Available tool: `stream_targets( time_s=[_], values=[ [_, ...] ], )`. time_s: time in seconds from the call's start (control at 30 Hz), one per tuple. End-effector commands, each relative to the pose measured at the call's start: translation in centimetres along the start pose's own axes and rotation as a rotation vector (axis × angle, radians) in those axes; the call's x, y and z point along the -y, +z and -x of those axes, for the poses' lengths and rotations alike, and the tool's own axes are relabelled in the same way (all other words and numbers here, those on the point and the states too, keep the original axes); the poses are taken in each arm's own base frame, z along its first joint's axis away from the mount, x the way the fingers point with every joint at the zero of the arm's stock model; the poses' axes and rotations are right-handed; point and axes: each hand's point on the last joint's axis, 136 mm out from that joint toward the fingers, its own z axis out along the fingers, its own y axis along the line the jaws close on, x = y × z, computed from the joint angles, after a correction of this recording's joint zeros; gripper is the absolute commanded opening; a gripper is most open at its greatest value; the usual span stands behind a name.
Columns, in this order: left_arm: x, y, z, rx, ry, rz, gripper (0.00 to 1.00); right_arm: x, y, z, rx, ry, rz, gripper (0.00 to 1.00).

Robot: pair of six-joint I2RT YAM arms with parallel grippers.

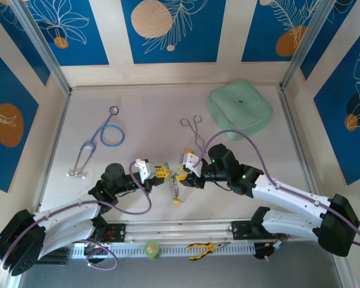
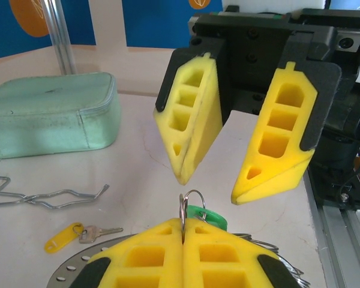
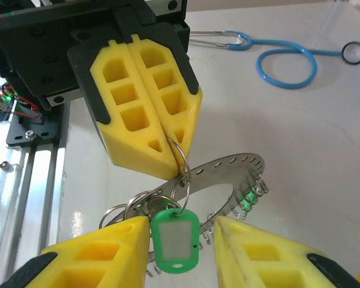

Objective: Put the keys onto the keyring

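Right wrist: green key [image 3: 174, 241] tag dangles beside silvery, hole-punched keyring [image 3: 225, 168].

Keyring: large silvery metal ring [image 3: 225, 168], clip-fringed, held up at a tilt.
Green: green plastic key [image 3: 175, 240] tag, hung by its wire loop over the ring.
Yellow: yellow plastic-headed key [image 2: 63, 237], laid flat on the table.

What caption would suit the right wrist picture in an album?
Shut left claw pinches the loop of a green key tag by the keyring, open right claw flanking it.

The pale table [image 1: 150, 108] carries a blue stethoscope [image 1: 101, 133], forceps [image 2: 45, 198], a mint pouch [image 1: 240, 110] and a yellow-tagged key [image 2: 66, 235].
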Motion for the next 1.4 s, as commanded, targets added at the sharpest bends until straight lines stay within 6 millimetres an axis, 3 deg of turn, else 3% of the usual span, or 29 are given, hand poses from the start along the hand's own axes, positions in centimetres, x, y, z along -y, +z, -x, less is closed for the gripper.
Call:
stream_targets(
  time_s=[0.0, 0.57, 0.9, 1.37],
  values=[
    [0.6, 0.1, 2.0, 0.052, 0.064, -0.035, 0.00, -0.2, 0.0, 1.9, 0.044, 0.042, 0.036, 0.33],
    [0.6, 0.1, 2.2, 0.057, 0.074, -0.034, 0.00, 0.0, 0.9, 1.7, 0.033, 0.074, 0.063, 0.21],
    [0.6, 0.1, 2.1, 0.054, 0.071, -0.031, 0.00, 0.0, 0.8, 2.1, 0.047, 0.080, 0.072, 0.00],
    [0.1, 0.0, 1.6, 0.030, 0.066, -0.003, 0.00, -0.3, -0.7, 4.3, 0.112, 0.037, 0.076, 0.00]
  ],
)
